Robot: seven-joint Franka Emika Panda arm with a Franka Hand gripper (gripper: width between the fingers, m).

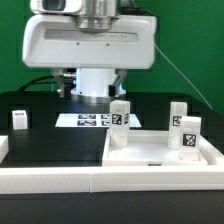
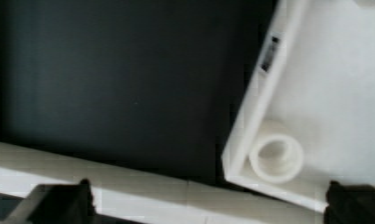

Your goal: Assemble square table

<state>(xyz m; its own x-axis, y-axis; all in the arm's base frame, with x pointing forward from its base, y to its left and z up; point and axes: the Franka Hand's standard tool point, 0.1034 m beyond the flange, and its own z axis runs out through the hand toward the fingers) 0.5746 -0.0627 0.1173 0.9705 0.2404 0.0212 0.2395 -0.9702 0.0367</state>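
The white square tabletop (image 1: pixel 150 152) lies at the exterior view's right, rim up. Three white tagged legs stand upright on it: one at its far left corner (image 1: pixel 120 113), one at the far right (image 1: pixel 178 114), and one nearer on the right (image 1: pixel 189 136). A fourth leg (image 1: pixel 20 120) lies alone on the black table at the left. My gripper (image 2: pixel 210 205) is open and empty, with dark fingertips (image 2: pixel 68 200) far apart. In the wrist view a tabletop corner (image 2: pixel 299 100) with a round socket (image 2: pixel 273 155) shows beyond the jaws. In the exterior view the arm's hand (image 1: pixel 92 82) hangs in front of the marker board, and its fingers are hard to make out.
The marker board (image 1: pixel 95 120) lies flat at the table's middle back. A long white border rail (image 1: pixel 50 180) runs along the front edge and also shows in the wrist view (image 2: pixel 113 170). A green wall stands behind.
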